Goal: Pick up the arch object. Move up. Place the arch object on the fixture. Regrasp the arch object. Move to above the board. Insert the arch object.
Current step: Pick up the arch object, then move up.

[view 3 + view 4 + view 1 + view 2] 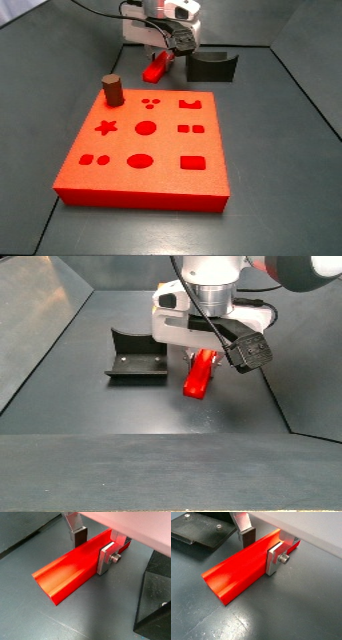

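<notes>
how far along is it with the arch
Early. The gripper has its fingers on either side of the arch, which in both side views sits at floor level beside the fixture; whether it has left the floor I cannot tell. The fixture's notch is bare, so placing it there, regrasping, moving above the board and inserting are all left.
</notes>
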